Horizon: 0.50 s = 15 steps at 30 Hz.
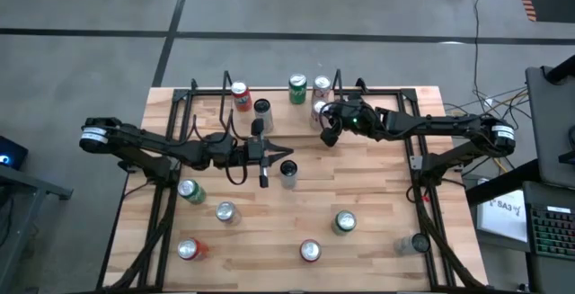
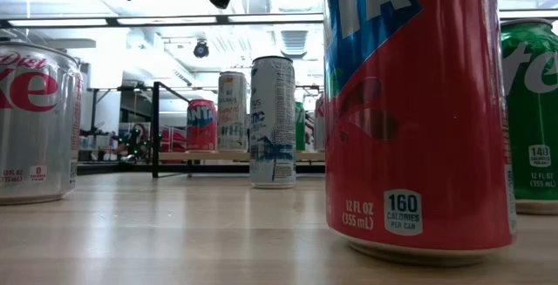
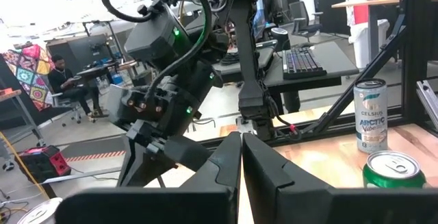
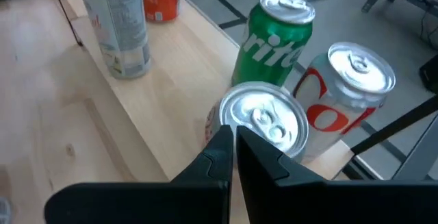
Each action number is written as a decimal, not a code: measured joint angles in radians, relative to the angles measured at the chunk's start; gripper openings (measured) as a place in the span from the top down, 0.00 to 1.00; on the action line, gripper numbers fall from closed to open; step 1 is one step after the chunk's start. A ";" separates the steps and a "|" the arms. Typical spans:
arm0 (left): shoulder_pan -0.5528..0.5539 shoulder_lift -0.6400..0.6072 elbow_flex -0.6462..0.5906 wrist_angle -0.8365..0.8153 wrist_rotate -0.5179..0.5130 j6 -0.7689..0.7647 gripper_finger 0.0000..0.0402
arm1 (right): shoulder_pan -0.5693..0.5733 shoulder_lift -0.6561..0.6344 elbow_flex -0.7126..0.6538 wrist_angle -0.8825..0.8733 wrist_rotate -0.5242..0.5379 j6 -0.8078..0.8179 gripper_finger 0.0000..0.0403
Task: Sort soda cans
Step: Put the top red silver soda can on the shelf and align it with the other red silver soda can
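Soda cans [image 1: 297, 90] upright, silver tops up, scattered on table [image 1: 377, 213]

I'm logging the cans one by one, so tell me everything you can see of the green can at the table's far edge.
The green can is a metal drink can with a silver top, its pull tab unopened, and white lettering on its side. It stands upright at the table's far edge, beside a silver and red can. Just in front stands another silver-topped can, under the shut right gripper.

Grey floor [image 1: 359, 15], bright ceiling lights [image 2: 166, 21] overhead.
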 joint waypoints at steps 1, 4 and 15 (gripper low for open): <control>0.000 0.000 0.000 0.000 0.000 0.000 1.00 | 0.000 0.000 0.000 0.012 -0.001 -0.001 0.97; 0.000 0.000 0.000 0.000 0.000 0.000 1.00 | 0.000 0.000 0.000 0.080 -0.003 -0.009 0.97; 0.000 0.000 0.000 0.000 0.000 0.000 1.00 | -0.006 0.066 0.000 0.218 0.012 -0.022 0.97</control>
